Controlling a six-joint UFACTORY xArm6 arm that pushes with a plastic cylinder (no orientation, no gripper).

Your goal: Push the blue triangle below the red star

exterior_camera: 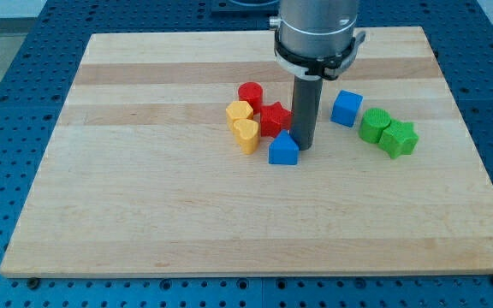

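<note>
The blue triangle (283,150) sits just below the red star (273,118), my tip (303,147) touching its right side; no fingers, just a rod. Pushing further left risks shoving it into the yellow blocks (244,126).

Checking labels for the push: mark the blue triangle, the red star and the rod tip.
blue triangle (283,151): camera view, middle of its front face.
red star (272,119): camera view, centre of its top.
my tip (304,146): camera view, rod's very end, at the triangle's right edge.
</note>
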